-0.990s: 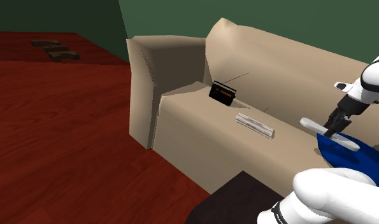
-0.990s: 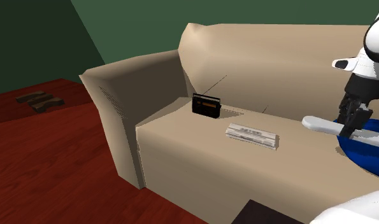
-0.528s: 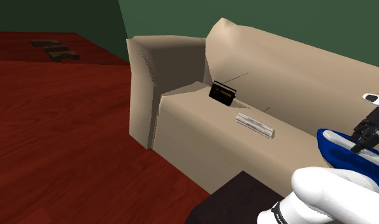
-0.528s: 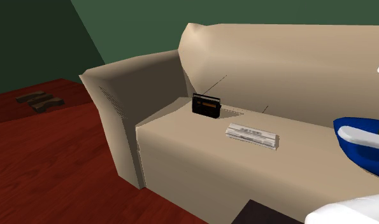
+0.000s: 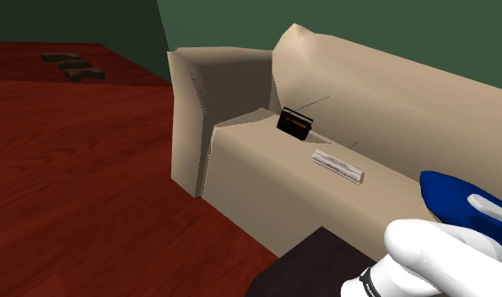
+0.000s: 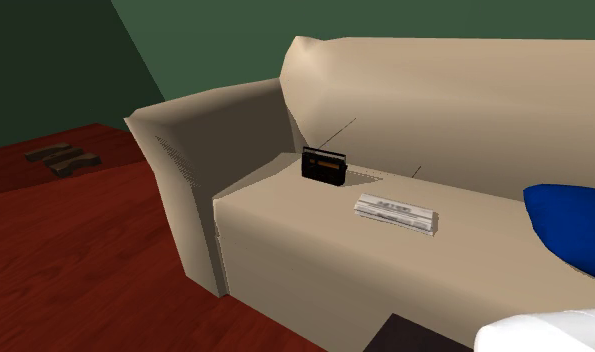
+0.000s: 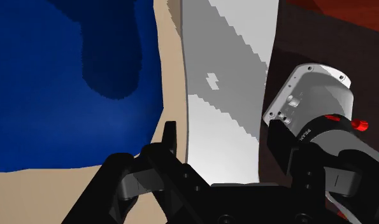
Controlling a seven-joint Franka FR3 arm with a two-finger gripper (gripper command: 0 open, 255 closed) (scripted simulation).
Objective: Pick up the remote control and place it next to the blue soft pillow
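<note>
— what's on the sofa [image 5: 266, 173], from where you stand?

— starting at the armrest end: a small black box [image 5: 294, 124] in the back corner of the seat, then a flat grey folded paper [image 5: 337, 166] mid-seat, then the blue pillow [image 5: 451, 202] at the far end. the tool [image 7: 221, 133] is over there, closed on the remote control [image 7: 223, 76]. it's clasped lengthwise and hangs just beside the pillow's edge, with a thin strip of bare seat between them.

— so what could go wrong?

— two things, i reckon. that strip is narrow, and just past the remote i see the dark stand [image 5: 304, 266] and the red floor [image 5: 89, 169], so it looks close to the seat's front edge. let go a touch too far out and it could slide off onto the floor. too far the other way and it lands on the pillow's slope, on it and not beside it.

— and against a second ago?

— then the tool hung higher, over the pillow's near tip. since then it has swung down toward the pillow end of the sofa. the box and the paper haven't budged.
</note>
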